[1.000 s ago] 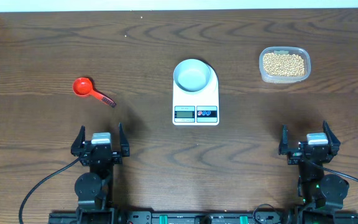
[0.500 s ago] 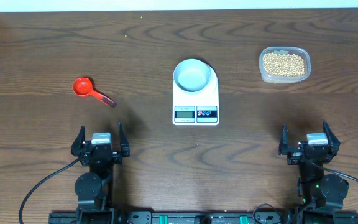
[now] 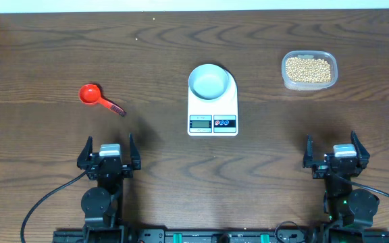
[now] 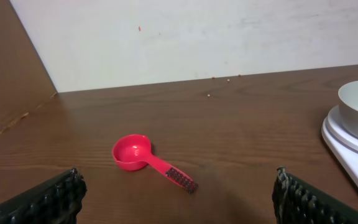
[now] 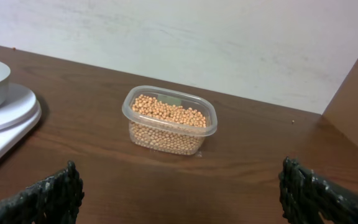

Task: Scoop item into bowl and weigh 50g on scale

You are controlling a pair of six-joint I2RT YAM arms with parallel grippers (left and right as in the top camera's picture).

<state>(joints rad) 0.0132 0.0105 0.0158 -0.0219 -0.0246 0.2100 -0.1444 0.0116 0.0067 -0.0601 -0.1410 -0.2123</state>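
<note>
The bowl point(image 3: 208, 81) sits on the scale point(image 3: 213, 111), beans point(image 3: 308, 69) in a clear tub point(image 3: 309, 86) well apart. Left end effector point(image 3: 109, 152) and right end effector point(image 3: 333, 152) stand with jaws apart.

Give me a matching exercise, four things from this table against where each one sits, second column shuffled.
1 white rectangular digital scale
2 pale blue-grey round bowl
3 small tan round beans
4 red plastic scoop

A in the clear plastic tub
B left of the scale
C under the bowl
D on the scale

Pairs: 1-C, 2-D, 3-A, 4-B
</note>
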